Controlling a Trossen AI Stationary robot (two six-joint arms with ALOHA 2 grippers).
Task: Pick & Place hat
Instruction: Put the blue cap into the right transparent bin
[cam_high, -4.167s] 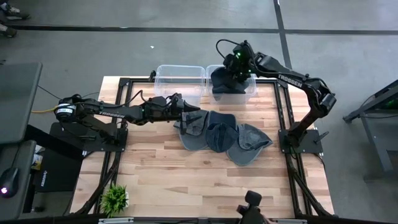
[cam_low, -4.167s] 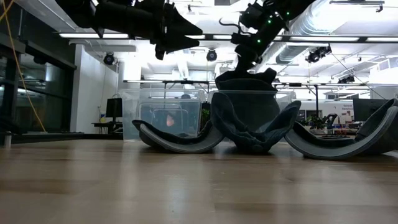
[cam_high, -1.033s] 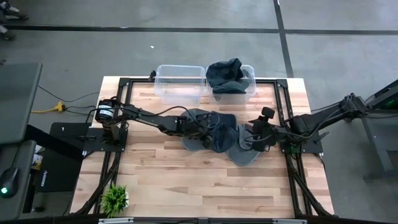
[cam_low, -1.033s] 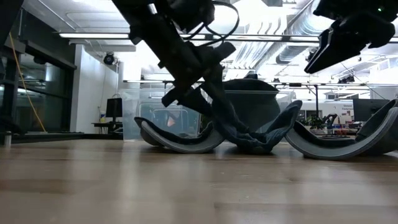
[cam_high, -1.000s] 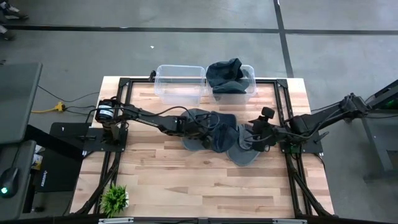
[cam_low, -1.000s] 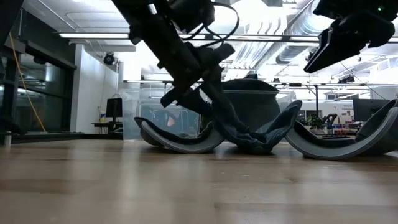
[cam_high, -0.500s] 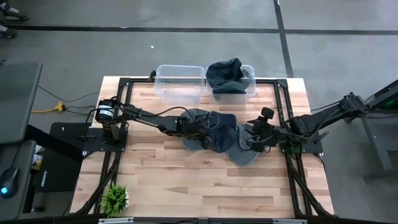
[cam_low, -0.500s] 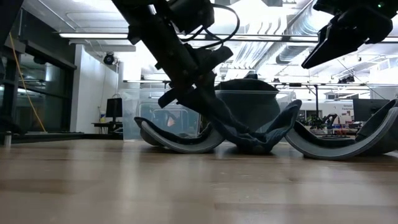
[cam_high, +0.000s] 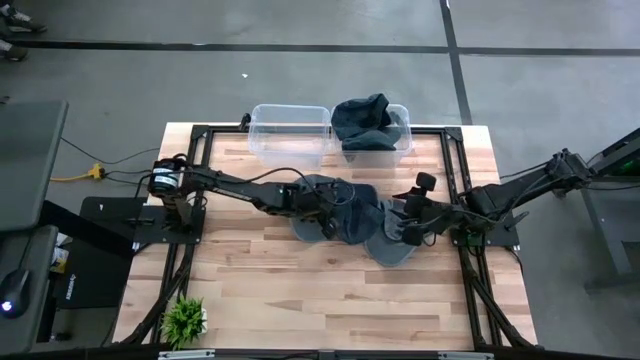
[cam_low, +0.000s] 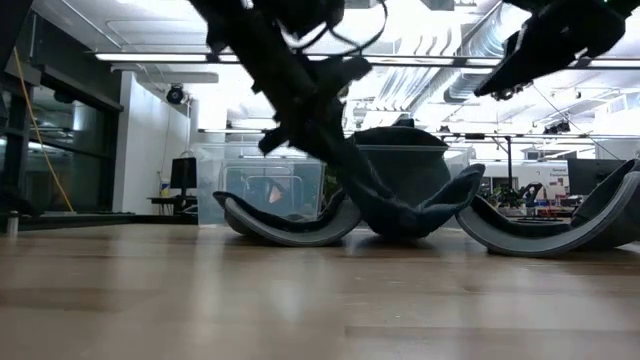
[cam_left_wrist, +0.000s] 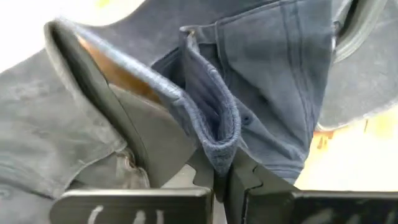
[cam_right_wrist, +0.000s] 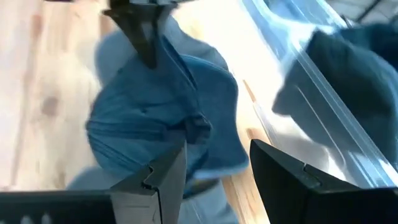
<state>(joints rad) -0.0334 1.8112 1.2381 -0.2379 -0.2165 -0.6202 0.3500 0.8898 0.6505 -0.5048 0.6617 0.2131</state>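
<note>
So your left gripper (cam_high: 330, 203) is pinched tight on a fold of the middle denim hat (cam_high: 352, 218) in the pile mid-desk (cam_high: 260, 290). Your right gripper (cam_high: 403, 226) hovers just beside it over the rightmost hat (cam_high: 388, 248), fingers (cam_right_wrist: 158, 180) parted, holding nothing. Another hat (cam_high: 362, 120) already sits in the right bin (cam_high: 403, 140).

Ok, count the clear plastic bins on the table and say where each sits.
2. Both stand side by side at the table's far edge: the left bin looks empty, the right bin holds dark hats.
</note>
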